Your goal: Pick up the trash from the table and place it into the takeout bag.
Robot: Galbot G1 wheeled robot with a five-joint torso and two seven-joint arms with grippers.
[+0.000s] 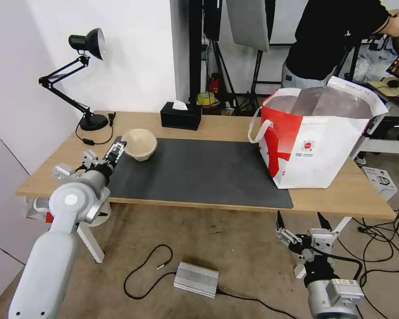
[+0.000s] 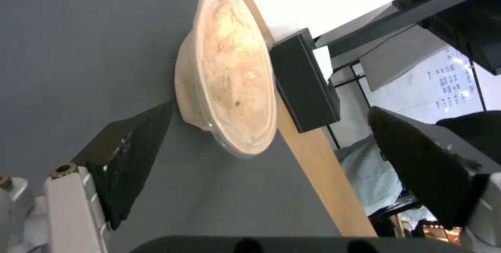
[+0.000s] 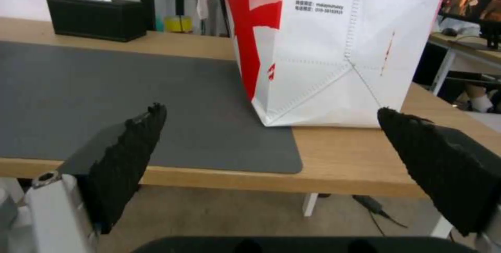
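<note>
Beige pulp bowl [image 2: 224, 77] between left gripper [image 2: 271, 128] spread fingers, lid in wrist view, right gripper [image 1: 299, 220] open, empty.

Smooth light-grey arms end in silver-white wrists with black cabling, each tool [image 1: 302, 219] carrying serrated black fingers [image 3: 125, 155].

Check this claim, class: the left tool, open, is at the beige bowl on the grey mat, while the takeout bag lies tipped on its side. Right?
Not quite. The takeout bag stands upright, as the head view shows. The left tool is indeed open at the beige bowl on the grey mat.
</note>
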